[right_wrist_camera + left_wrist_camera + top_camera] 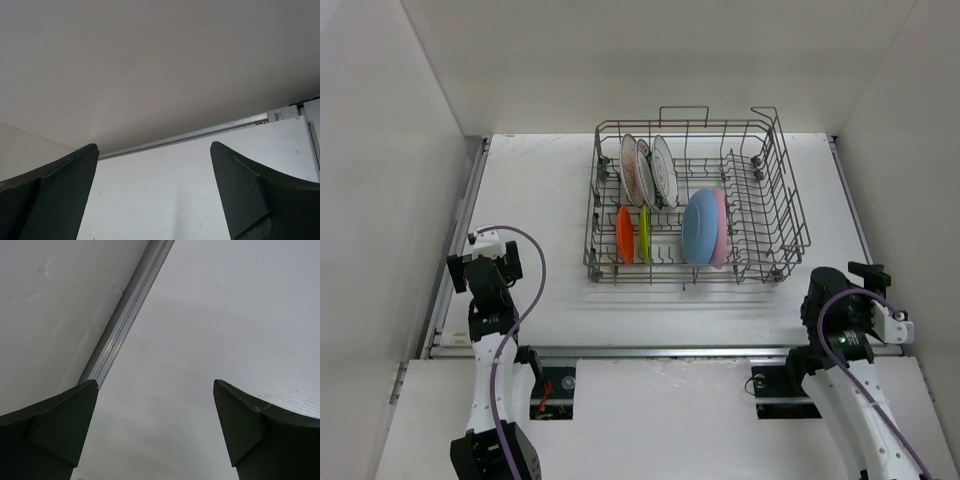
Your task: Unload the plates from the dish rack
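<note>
The grey wire dish rack [786,196] stands at the back middle of the table. Three white patterned plates [646,172] stand upright in its back left row. In the front row a small orange plate [624,235] and a lime-green plate [644,233] stand side by side, with a larger light-blue plate [700,228] and a pink plate [722,232] to their right. My left gripper [155,385] hangs open over bare table at the near left, far from the rack. My right gripper [154,146] is open at the near right, holding nothing. Neither wrist view shows the rack.
A metal rail [120,335] runs along the table's left edge below the white wall; another rail [200,132] lies at the right edge. White walls close in the table [540,190] on three sides. The arms' bases sit at the near edge.
</note>
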`<move>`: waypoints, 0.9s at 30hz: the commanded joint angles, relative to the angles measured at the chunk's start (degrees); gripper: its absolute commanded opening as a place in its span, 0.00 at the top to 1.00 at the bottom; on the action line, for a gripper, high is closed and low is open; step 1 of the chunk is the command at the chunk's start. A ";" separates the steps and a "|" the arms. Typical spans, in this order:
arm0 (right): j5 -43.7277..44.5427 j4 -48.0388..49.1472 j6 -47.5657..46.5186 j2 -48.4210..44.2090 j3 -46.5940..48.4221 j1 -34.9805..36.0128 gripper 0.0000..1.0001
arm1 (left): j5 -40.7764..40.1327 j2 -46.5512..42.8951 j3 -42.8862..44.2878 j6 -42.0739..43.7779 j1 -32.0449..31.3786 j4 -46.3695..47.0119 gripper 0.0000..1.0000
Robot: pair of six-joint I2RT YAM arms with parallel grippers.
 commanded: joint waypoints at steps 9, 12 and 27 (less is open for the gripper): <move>-3.02 -6.55 -6.36 10.68 26.87 0.48 0.01 | 10.91 -1.99 11.98 6.63 0.25 -14.50 0.00; -21.23 9.36 -38.55 16.03 32.77 0.48 0.01 | 26.38 -0.95 27.45 16.92 0.25 -31.86 0.00; -100.60 -1.27 -68.18 34.12 54.14 1.00 0.01 | 34.79 35.77 93.46 11.76 -1.33 -79.05 0.00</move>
